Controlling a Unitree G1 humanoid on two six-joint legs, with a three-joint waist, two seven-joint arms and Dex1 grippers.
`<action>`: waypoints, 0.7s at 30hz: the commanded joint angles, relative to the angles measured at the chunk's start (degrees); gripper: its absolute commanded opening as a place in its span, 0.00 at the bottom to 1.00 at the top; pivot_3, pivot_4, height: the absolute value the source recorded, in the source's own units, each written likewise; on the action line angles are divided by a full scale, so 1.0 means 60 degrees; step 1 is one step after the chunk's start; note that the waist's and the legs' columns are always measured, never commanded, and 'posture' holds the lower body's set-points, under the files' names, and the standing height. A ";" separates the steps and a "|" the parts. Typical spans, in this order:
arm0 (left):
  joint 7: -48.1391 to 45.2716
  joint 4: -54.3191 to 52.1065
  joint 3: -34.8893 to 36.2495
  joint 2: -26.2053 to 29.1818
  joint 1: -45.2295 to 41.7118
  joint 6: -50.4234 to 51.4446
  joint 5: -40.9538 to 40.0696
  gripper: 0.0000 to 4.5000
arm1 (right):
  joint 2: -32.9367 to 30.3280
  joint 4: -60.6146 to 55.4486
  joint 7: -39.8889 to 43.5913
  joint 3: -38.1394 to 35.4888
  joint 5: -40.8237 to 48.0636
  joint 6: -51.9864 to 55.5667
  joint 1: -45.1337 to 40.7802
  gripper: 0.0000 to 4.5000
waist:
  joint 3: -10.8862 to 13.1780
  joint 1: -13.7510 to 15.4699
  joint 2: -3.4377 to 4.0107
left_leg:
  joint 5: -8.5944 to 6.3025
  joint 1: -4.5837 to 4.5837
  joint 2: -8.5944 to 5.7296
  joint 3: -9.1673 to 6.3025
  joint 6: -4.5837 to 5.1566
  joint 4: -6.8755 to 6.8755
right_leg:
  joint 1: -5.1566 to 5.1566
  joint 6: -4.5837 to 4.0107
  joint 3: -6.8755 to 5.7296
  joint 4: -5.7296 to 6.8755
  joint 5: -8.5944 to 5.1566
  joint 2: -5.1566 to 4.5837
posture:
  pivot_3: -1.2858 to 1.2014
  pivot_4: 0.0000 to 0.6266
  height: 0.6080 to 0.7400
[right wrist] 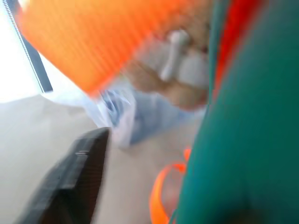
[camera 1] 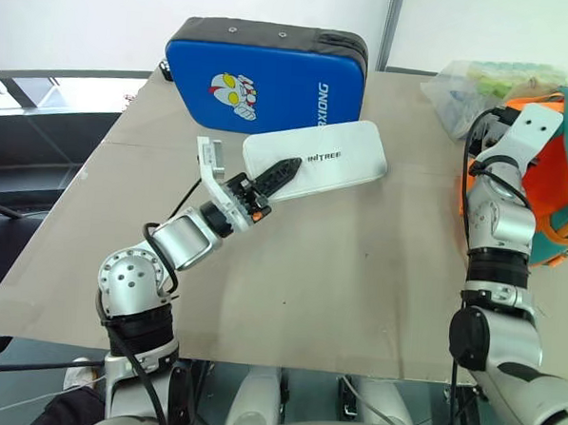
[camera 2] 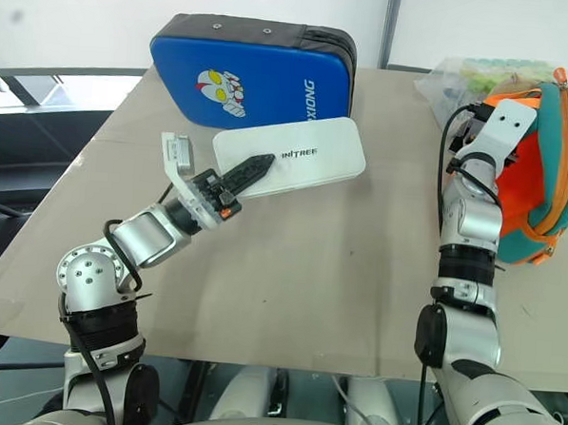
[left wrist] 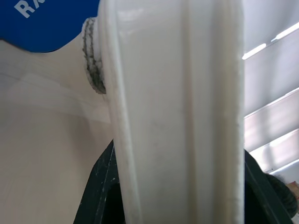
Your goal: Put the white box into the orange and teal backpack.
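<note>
The white box [camera 1: 315, 160], flat with dark lettering, hangs tilted above the tan table [camera 1: 357, 264] in front of the blue case. My left gripper [camera 1: 278, 173] is shut on its near left corner. In the left wrist view the box's edge [left wrist: 173, 112] stands between the two black fingers [left wrist: 98, 186]. The orange and teal backpack [camera 2: 543, 178] lies at the table's right edge. My right gripper [camera 1: 529, 119] is at the backpack's far left part, near its top, and the wrist hides its tip. In the right wrist view the teal fabric [right wrist: 252, 140] and an orange flap [right wrist: 107, 37] are very close.
A big blue padded case [camera 1: 263, 73] with a cartoon figure lies at the back of the table, just behind the box. A clear plastic bag [camera 1: 467, 84] of items sits at the back right, beside the backpack. Bare tabletop stretches between the two arms.
</note>
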 commanded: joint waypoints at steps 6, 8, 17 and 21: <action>0.0087 -0.0751 0.0027 0.0190 0.0254 -0.0651 -0.0350 0.26 | -0.0979 0.1326 0.1982 0.0928 -0.0232 -0.1920 -0.0495 0.01 | 0.0003 -0.0011 0.0000 | 0.0000 -0.0003 0.0000 0.0016 0.0000 0.0002 | 0.0000 0.0001 0.0013 -0.0005 0.0001 -0.0008 | 0.52 0.24 1.00; 0.0091 -0.0751 0.0030 0.0220 0.0270 -0.0756 -0.0277 0.26 | -0.1080 0.1384 0.2606 0.1076 -0.0108 -0.2186 -0.0596 0.01 | 0.0006 -0.0026 0.0002 | 0.0000 0.0003 0.0000 0.0017 0.0000 0.0003 | 0.0000 0.0001 0.0015 0.0001 0.0001 -0.0006 | 0.52 0.24 1.00; 0.0229 0.0217 0.0363 0.0468 -0.0001 -0.2187 0.1821 0.26 | -0.1109 -0.1205 0.8075 0.1382 0.3026 -0.0883 -0.1476 0.01 | 0.0033 -0.0116 0.0031 | 0.0000 0.0001 0.0015 0.0017 0.0001 -0.0006 | -0.0028 0.0000 0.0019 0.0024 0.0002 0.0011 | 0.52 0.24 1.00; 0.0091 0.0636 0.0638 0.0727 -0.0144 -0.2666 0.2436 0.26 | -0.1383 -0.2893 0.9515 0.1479 0.4480 0.0649 -0.1349 0.01 | 0.0047 -0.0095 0.0032 | -0.0001 -0.0023 0.0018 0.0017 0.0001 -0.0017 | -0.0051 0.0000 0.0014 0.0018 0.0002 0.0007 | 0.52 0.24 1.00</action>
